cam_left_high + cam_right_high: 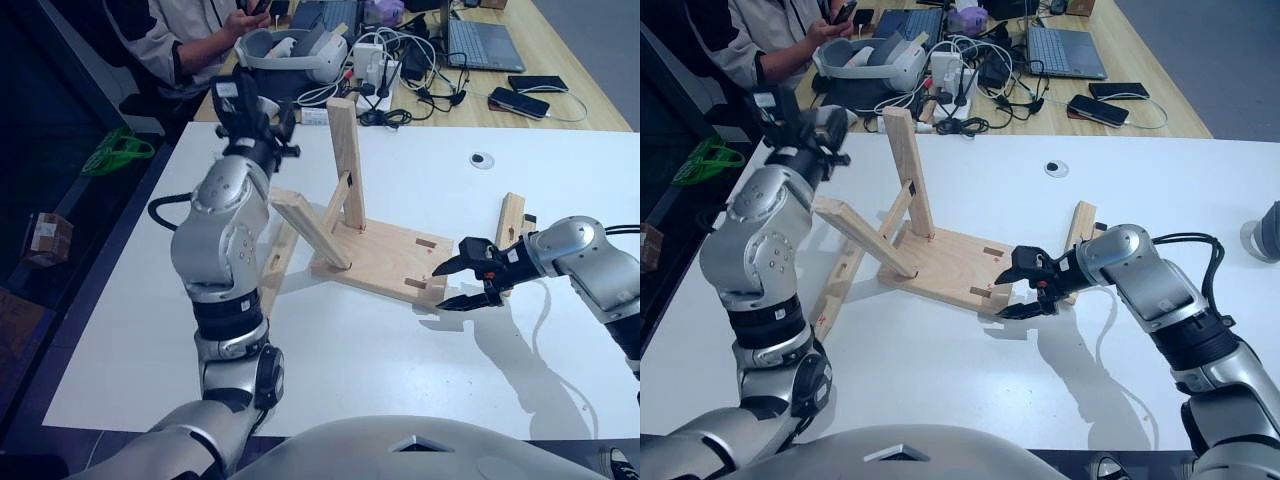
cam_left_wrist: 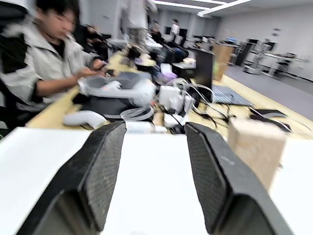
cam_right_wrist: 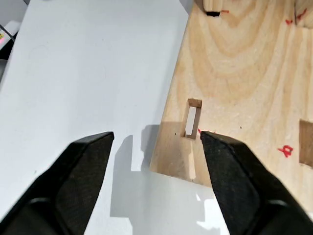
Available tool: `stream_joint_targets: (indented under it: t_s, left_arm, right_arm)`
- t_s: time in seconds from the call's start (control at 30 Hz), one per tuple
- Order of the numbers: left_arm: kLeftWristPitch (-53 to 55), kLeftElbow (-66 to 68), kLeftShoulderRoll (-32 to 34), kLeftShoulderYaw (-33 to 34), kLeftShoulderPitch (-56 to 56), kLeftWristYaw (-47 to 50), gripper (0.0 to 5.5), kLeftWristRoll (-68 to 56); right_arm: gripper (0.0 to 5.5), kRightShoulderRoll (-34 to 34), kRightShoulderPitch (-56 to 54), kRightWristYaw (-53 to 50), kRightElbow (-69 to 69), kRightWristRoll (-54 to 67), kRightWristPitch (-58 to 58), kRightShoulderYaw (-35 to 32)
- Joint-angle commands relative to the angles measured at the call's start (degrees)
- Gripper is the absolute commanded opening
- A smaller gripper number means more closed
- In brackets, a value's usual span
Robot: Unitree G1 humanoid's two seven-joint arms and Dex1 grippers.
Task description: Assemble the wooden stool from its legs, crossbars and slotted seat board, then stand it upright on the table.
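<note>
Nearest to us lies the white tabletop (image 1: 400, 380). On the right, the right end effector (image 1: 442, 286) hovers low over it with its two fingers spread apart and nothing between them. It sits just at the near right corner of the slotted seat board (image 1: 385, 255). In the right wrist view we look straight down on one narrow slot (image 3: 193, 117) close to that board's edge, between the open fingers.

The seat board lies flat near the middle of the tabletop. Two legs are set into it: the upright leg (image 1: 347, 160) stands at its far left corner, and the tilted leg (image 1: 310, 228) leans away to the left. A short crossbar (image 1: 338, 205) runs slantwise between them. A loose wooden bar (image 1: 277, 262) lies flat on the tabletop just left of the board, partly hidden behind the left arm. Another loose piece (image 1: 511, 218) lies beside the right wrist, apart from the board.

Farther back on the left, the left end effector (image 1: 255, 115) is raised above the tabletop, left of the upright leg. Its fingers are parted and hold nothing. Beyond the white tabletop is a second, wood-coloured tabletop (image 1: 560, 60) carrying a laptop (image 1: 480, 40), cables and a white headset (image 1: 300, 50).
</note>
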Motion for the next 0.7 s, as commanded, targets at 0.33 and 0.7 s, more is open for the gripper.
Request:
stream_joint_targets:
  t_s: [0.33, 0.7]
  left_arm:
    - [17.19, -8.32, 7.38, 13.42, -14.66, -10.54, 2.28, -45.40]
    - [15.46, -20.64, 31.14, -22.11, 8.84, -22.89, 2.28, -34.61]
  right_arm:
    - [3.36, 1.85, 3.79, -1.49, 0.39, -3.12, -0.30, -1.00]
    - [3.36, 8.91, -5.32, -11.87, 14.59, -7.27, -4.54, -6.80]
